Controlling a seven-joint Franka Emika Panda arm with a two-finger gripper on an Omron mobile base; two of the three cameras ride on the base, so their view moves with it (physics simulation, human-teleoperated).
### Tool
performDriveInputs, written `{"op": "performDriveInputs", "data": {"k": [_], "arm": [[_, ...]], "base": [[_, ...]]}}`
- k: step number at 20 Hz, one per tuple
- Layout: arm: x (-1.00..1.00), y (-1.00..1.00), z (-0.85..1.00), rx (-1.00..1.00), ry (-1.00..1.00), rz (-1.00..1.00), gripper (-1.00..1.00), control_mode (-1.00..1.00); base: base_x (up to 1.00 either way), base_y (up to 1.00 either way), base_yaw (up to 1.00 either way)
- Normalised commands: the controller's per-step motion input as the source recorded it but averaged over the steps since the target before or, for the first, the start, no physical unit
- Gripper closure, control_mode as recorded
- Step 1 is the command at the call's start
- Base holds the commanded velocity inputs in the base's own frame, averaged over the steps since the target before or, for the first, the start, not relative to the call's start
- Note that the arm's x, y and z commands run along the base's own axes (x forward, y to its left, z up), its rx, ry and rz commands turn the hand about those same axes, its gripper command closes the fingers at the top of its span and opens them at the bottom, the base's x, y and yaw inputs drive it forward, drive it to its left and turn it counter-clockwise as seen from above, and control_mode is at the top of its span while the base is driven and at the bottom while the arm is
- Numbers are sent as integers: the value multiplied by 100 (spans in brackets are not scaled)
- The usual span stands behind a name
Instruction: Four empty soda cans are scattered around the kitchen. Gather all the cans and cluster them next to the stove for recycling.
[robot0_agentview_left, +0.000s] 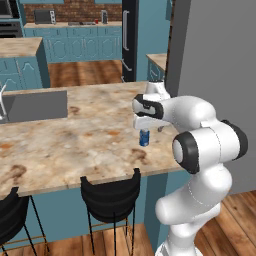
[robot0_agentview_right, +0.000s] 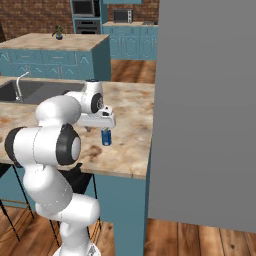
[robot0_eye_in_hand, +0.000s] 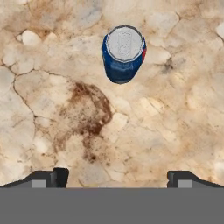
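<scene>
The blue soda can (robot0_eye_in_hand: 124, 53) is standing upright on the marbled stone surface (robot0_agentview_left: 75, 140), its silver top facing straight up at my hand camera, so its long axis is running vertically, in line with the way I am looking down. It is sitting near the end of the island, close to the front edge and not far from the grey wall (robot0_agentview_right: 205, 110) that is rising at that end. In the left base view the can (robot0_agentview_left: 144, 137) is showing just below my hand; in the right base view the same can (robot0_agentview_right: 106, 136) is showing just under it too.

My jaws (robot0_eye_in_hand: 117, 177) are spread as wide as they go, holding nothing, and I am hovering above the surface with both fingertips apart from the can. In the hand view the can is lying ahead of the jaws, toward the top of the picture and near the midline between the two tips, so I am judging that the coming move calls for a shift forward over the can and then a straight descent so the tips pass either side of its round body.

Nothing is standing between me and the can; the stone around it is bare but for a brown stain. A sink (robot0_agentview_left: 30, 106) is lying well apart along the surface, and black stools (robot0_agentview_left: 111, 195) are tucked below the front edge. I am seeing no stove close by, so a carry looks likely afterwards.
</scene>
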Motion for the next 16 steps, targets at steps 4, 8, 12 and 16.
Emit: {"op": "performDriveInputs", "data": {"k": [4,8,12,16], "arm": [[7,0,-18,0,-2,0,-100,-100],[14,0,-24,0,-6,0,-100,-100],[20,0,-21,0,-5,0,-100,-100],[20,0,-14,0,-2,0,-100,-100]], "base": [[0,0,0],[0,0,0],[0,0,0],[0,0,0]]}}
